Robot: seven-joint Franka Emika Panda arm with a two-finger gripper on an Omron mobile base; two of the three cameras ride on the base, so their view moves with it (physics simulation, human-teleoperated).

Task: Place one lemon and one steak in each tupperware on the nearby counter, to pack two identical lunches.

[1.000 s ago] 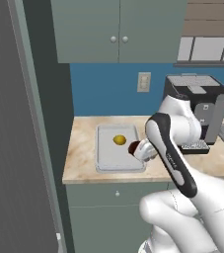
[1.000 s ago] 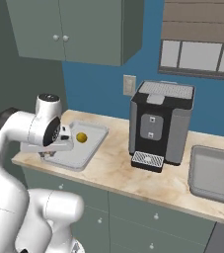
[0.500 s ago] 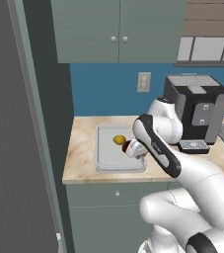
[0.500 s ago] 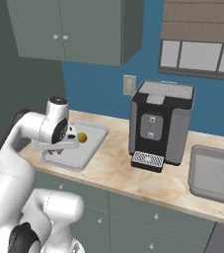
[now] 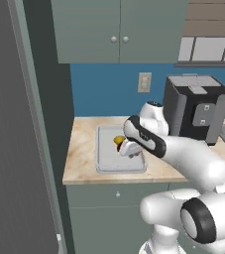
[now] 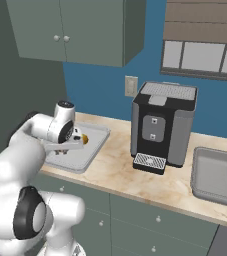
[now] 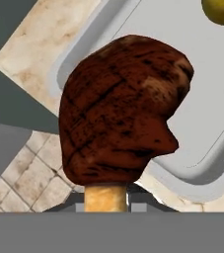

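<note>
My gripper (image 7: 106, 196) is shut on the steak (image 7: 121, 108), a dark red-brown slab with a pale stub at its lower end. The steak hangs over a grey tupperware (image 7: 202, 99). In that tupperware lies a yellow lemon (image 7: 222, 11), apart from the steak. From the left base view the gripper (image 5: 129, 149) hovers over the tupperware (image 5: 106, 158) just beside the lemon (image 5: 118, 141). The right base view has the gripper (image 6: 69, 145) over this tupperware (image 6: 80, 159), the lemon (image 6: 85, 139), and a second tupperware (image 6: 216, 175) far right on the counter (image 6: 130, 175).
A black and grey coffee machine (image 6: 162, 125) stands on the counter between the two trays. Grey-green wall cabinets (image 5: 116, 30) hang above. A tall dark panel (image 5: 15, 149) closes off the left side. A wall outlet (image 5: 144, 82) sits on the blue backsplash.
The arm has swung left with the steak, from the tray's right edge to over the tray beside the lemon. The jaws stayed shut.
</note>
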